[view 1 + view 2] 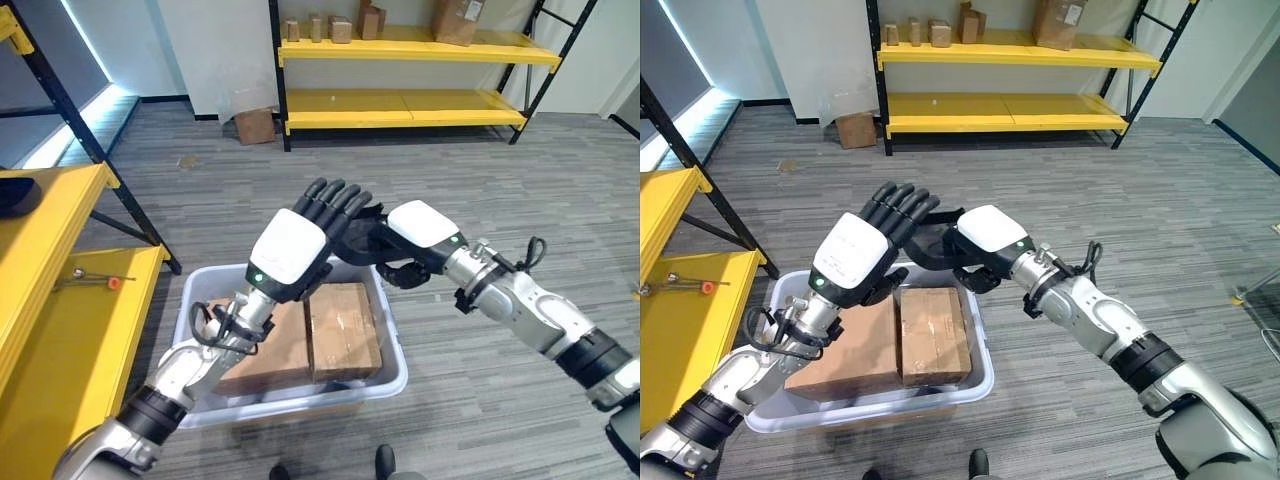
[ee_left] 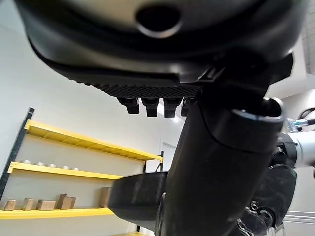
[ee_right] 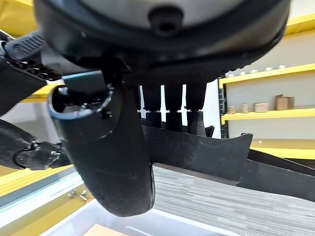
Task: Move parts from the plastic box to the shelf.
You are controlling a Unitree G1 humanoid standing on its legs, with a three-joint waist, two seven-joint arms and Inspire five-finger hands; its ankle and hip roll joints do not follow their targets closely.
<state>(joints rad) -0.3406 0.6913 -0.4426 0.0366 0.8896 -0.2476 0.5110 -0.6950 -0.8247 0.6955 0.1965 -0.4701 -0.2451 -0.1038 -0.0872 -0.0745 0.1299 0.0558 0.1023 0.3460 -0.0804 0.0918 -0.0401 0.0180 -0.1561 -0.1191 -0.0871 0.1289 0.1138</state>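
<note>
Both hands meet above the far edge of the pale plastic box (image 1: 396, 372). My right hand alone holds up a flat, black, curved part (image 1: 357, 236). My left hand (image 1: 292, 250) stands upright with straight, open fingers (image 1: 332, 200). My right hand (image 1: 420, 230) comes in from the right, its fingers and thumb closed on the part (image 3: 197, 152). Inside the box lie two brown cardboard packs (image 1: 343, 328) (image 1: 262, 352) side by side. The black part (image 2: 138, 196) also shows past the thumb in the left wrist view.
A yellow shelf (image 1: 60, 300) with black posts stands close on the left, with a small tool (image 1: 95, 281) lying on it. A second yellow shelf (image 1: 400, 105) with cardboard boxes stands at the far wall. A loose carton (image 1: 255, 126) sits on the grey floor beside it.
</note>
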